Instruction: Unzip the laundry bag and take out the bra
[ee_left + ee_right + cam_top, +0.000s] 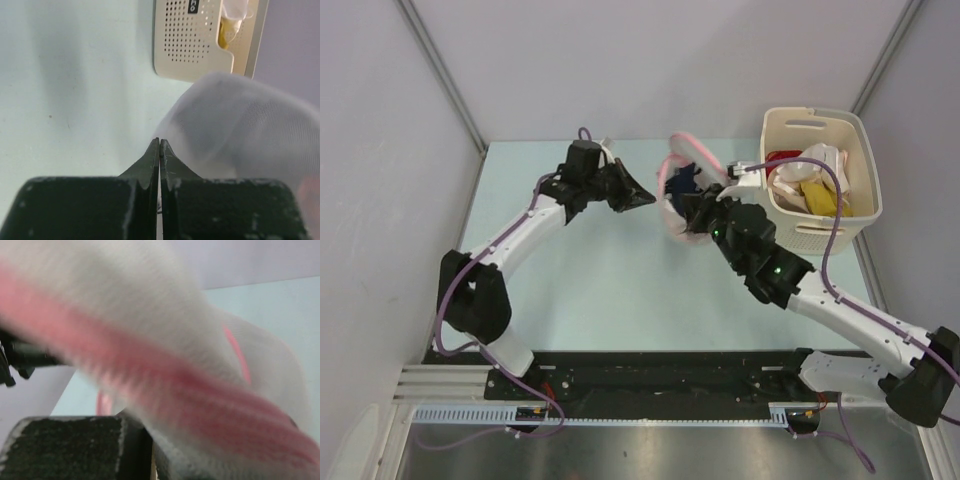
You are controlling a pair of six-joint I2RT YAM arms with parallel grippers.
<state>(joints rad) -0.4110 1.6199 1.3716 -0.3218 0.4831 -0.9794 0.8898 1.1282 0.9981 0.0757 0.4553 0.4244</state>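
The laundry bag (671, 222), white mesh with pink zipper trim, hangs opened up in the air over the middle back of the table. The dark navy bra (683, 183) shows inside its mouth. My left gripper (650, 199) is shut at the bag's left edge. In the left wrist view its tips (159, 141) meet right where the mesh (240, 125) begins. My right gripper (695, 212) is shut at the bag's lower right side. In the right wrist view the blurred mesh and pink trim (150, 330) drape over its jaws (152, 440) and hide the fingertips.
A cream slotted basket (820, 125) with white, yellow and red clothes stands at the back right, close to the right arm's cable. Its perforated wall (190, 45) shows beyond the bag in the left wrist view. Grey walls close in the table's far side.
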